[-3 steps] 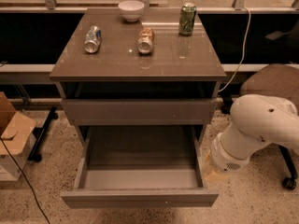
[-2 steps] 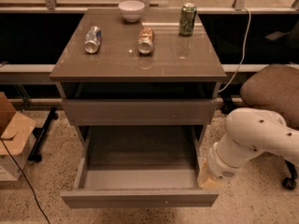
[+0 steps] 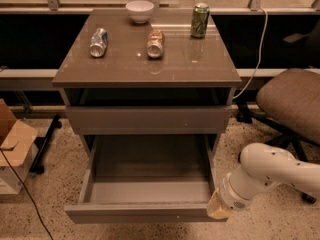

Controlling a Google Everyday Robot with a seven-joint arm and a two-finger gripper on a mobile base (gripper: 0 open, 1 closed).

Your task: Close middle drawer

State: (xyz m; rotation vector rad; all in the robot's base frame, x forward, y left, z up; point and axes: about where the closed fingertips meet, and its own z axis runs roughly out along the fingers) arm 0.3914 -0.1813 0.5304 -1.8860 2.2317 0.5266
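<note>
One drawer, the middle drawer (image 3: 145,213), was seen pulled far out of the cabinet (image 3: 145,69). The gripper (image 3: 218,211) was placed at its front's right corner; how open it was could not be told.

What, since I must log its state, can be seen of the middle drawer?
The middle drawer is a grey-brown box with a flat, handleless front, pulled far out of the cabinet and sitting level. Nothing shows inside it. The gripper, on the white arm, is at the front's right end, apparently touching it.
</note>
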